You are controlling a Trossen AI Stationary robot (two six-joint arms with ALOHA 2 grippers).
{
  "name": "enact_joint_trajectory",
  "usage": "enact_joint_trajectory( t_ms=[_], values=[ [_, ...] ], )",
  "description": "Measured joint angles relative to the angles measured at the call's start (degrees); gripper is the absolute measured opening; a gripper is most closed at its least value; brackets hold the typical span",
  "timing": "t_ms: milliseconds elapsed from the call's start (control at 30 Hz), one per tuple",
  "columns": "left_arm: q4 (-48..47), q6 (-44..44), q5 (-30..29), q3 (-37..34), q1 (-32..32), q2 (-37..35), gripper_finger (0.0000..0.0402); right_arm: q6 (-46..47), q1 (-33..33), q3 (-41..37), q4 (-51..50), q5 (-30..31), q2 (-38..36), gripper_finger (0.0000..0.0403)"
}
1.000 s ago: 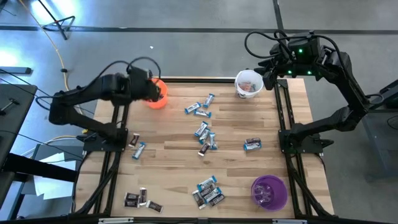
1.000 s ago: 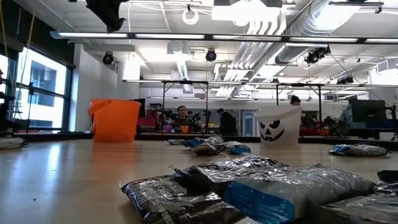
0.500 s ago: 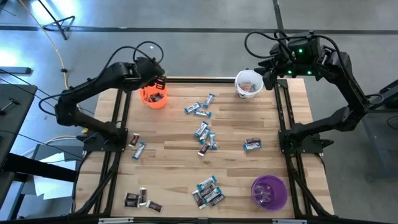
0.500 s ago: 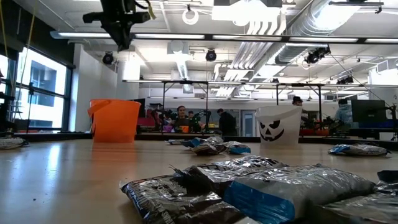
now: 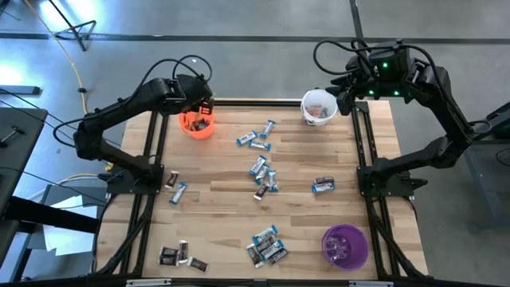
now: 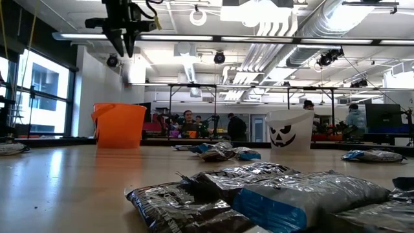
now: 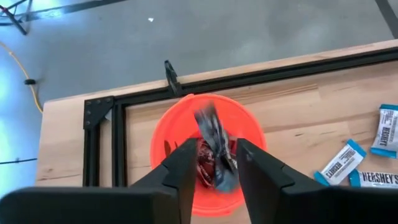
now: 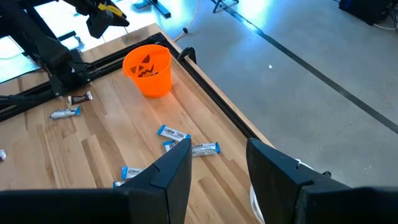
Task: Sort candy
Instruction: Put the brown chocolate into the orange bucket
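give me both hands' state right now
Left hand: open above the orange cup, a dark candy between its fingers.
Right hand: open, empty, by the white cup.

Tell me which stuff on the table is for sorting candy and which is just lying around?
For the job:
- blue-and-white candies
- dark candies
- orange cup, left tool open above it, dark candy dropping in
- white cup, right tool open beside it
- purple cup

Just lying about:
- yellow cable on the floor
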Motion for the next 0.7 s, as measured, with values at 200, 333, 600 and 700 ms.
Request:
enact_joint_trajectory(
  t_ms=[200,333,600,700],
  values=[
    [-1.8,0.0,0.0,0.0,0.0,0.0,0.0114,0.0,0.0,0.0,0.0,0.0,0.0,0.0149],
    [-3.5,0.0,1.0,0.0,0.0,0.0,0.0115,0.0,0.0,0.0,0.0,0.0,0.0,0.0149],
    [-12.1,-5.3,14.2,0.0,-2.9,0.0,0.0115,0.0,0.0,0.0,0.0,0.0,0.0,0.0149],
    [-14.9,-9.2,16.3,-0.4,-7.4,-0.1,0.0115,0.0,0.0,0.0,0.0,0.0,0.0,0.0149]
  ],
)
